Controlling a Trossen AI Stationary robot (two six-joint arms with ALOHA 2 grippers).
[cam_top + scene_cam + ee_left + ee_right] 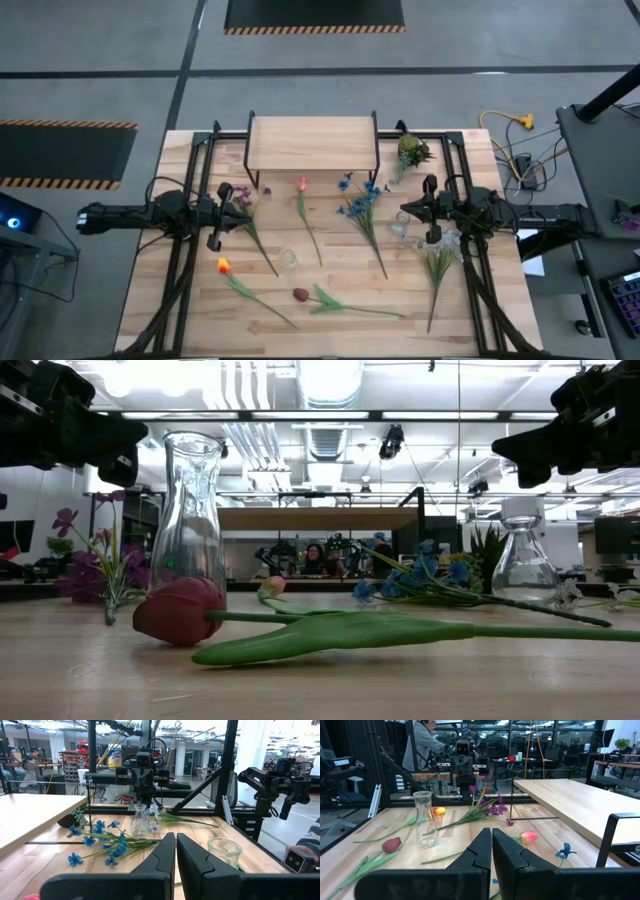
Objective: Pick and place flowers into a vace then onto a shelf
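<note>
Around the shelf (312, 140), which carries nothing, every part of the task appears still to be done: the flowers (362, 212) lie loose on the surface (470, 310) in front of it, none standing in the tall vase (190, 520) or the round vase (523, 565). Left hand (213, 240) and right hand (432, 238) hover on either side, both closed and holding nothing.

Your left hand (213, 243) waits at 9 o'clock over the counter (200, 310), fingers (165, 860) pressed together and holding nothing. Your right hand (432, 240) waits at 3 o'clock, facing it, fingers (482, 850) also together and empty. Both arms reach level toward the middle.
</note>
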